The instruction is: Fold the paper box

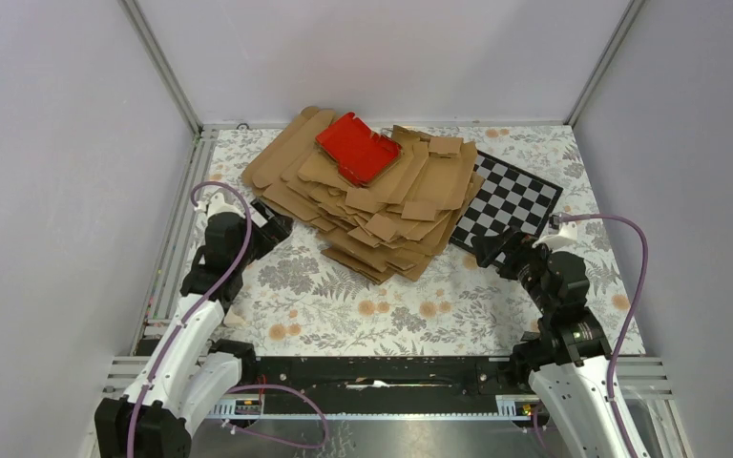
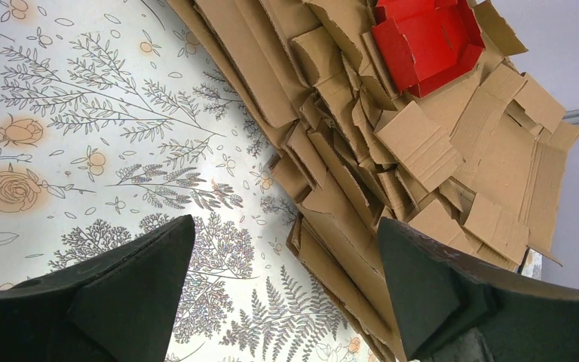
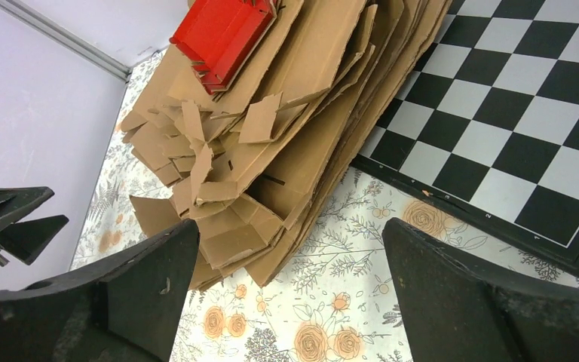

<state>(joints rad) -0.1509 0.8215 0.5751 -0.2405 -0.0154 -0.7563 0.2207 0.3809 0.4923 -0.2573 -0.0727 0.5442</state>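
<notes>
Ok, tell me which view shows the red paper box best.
Top external: the whole paper box shows uncropped, lying atop the brown cardboard pile. Left wrist shows it closer but cut off at the top; right wrist catches one side, also cropped.

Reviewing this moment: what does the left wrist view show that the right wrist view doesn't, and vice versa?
Only the left wrist view: the left gripper up close, open. Only the right wrist view: the checkered board, the open right gripper, and the left gripper far off at the left edge. Both: the red paper box atop the stack of brown cardboard blanks, on the floral cloth.
</notes>
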